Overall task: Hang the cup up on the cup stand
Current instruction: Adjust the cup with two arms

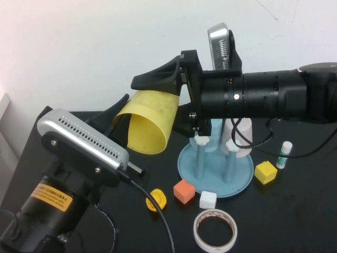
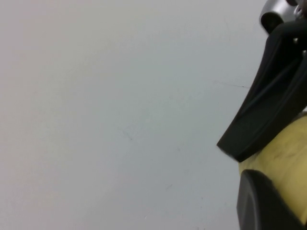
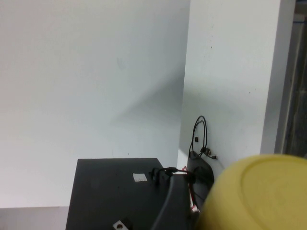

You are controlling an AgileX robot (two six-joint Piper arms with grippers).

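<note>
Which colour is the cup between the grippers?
Yellow. The cup, between the left gripper and right gripper, shows best in the high view.

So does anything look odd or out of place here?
Yes: the yellow cup is off the table, lying sideways, between the right gripper and left gripper. It is left of the cup stand, not on a peg.
</note>
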